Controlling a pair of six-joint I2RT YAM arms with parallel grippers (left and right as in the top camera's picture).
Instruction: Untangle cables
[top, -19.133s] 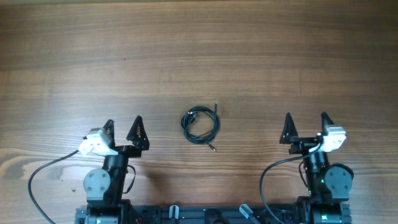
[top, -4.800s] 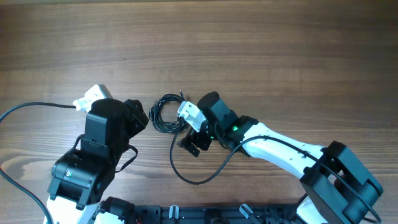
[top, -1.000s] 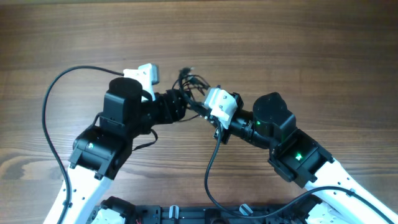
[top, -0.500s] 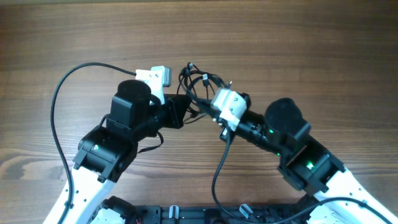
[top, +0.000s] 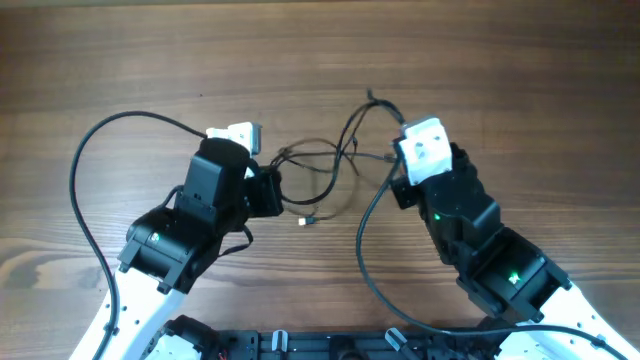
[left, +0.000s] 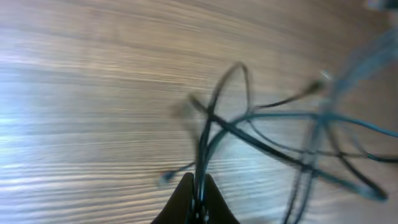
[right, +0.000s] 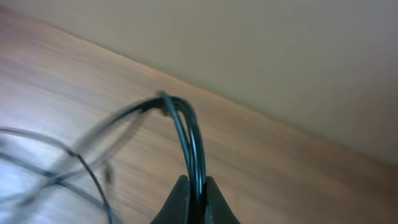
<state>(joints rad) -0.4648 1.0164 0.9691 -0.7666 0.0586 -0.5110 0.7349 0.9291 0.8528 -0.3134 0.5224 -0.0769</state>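
Midway, as we read it, through the untangling: the thin black cables (top: 330, 160) hang stretched between the two arms above the wooden table (top: 520, 60). They are spread into wide, loose loops rather than a tight coil. The left gripper (top: 274, 190) is clamped on a few strands at its end of the bundle. Its own camera shows the fingertips (left: 184, 205) pinched together around wires that fan upward and cross one another. The right gripper (top: 396, 168) is likewise closed tight, with two or three strands rising out of its tips and arching over in a sharp bend.

Between the arms we see several places where the loops overlap. One small plug end (top: 311, 221) dangles low near the left arm; whether it touches the wood we cannot tell.

So far, in our judgement, the bundle is lifted, gripped on both sides and spread apart. What is left is the harder part: the crossings in the middle still need working free, and the wires need laying out separately. The wrist views are too blurred for us to say how many cables there are.
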